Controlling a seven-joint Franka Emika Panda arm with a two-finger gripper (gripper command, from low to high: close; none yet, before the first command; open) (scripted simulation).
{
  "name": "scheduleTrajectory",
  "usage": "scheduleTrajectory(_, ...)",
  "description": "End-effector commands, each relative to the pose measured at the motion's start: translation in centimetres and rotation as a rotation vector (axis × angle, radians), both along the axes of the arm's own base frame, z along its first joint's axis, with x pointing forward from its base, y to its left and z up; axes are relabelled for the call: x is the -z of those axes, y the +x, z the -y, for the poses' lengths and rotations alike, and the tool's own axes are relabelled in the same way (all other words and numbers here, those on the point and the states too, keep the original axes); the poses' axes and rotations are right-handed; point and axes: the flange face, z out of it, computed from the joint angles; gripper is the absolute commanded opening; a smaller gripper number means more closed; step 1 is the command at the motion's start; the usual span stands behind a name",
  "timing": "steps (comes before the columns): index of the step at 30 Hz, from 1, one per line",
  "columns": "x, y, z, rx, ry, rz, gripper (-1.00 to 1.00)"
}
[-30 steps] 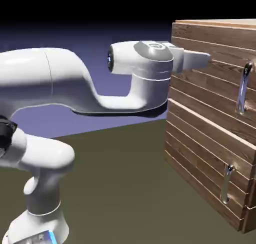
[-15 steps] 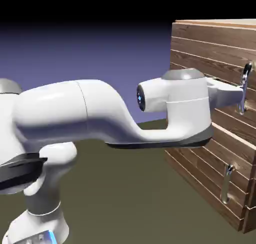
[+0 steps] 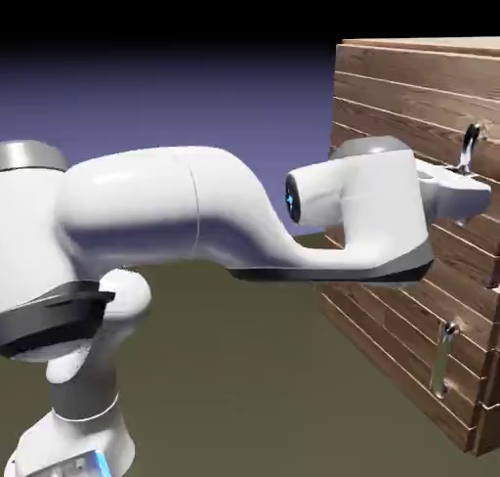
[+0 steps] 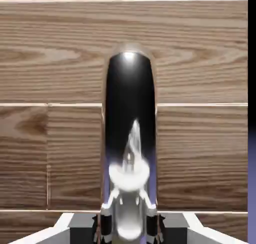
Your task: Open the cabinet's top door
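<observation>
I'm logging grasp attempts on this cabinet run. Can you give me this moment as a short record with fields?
scene: brown plank cabinet, white arm reaching to it
target: top door, slightly ajar
handle: long curved silver bar, running up the middle of the hand view
claw: shut on the silver bar, low on it in the hand view
lower door: similar curved handle, untouched
</observation>
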Motion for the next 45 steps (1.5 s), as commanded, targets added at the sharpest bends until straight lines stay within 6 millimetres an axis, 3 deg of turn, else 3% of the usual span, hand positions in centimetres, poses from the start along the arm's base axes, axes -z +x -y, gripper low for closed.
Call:
scheduleTrajectory(1,0.0,-0.6,-0.3,0.014,0.0,0.0,-1.0)
scheduleTrajectory(16,0.0,-9.9,-5.2,0.228,0.0,0.0,-1.0)
scheduleTrajectory(31,0.0,-17.7,-11.7,0.436,0.0,0.0,-1.0)
scheduleTrajectory(45,0.0,-22.5,-17.6,0.59,0.0,0.0,-1.0)
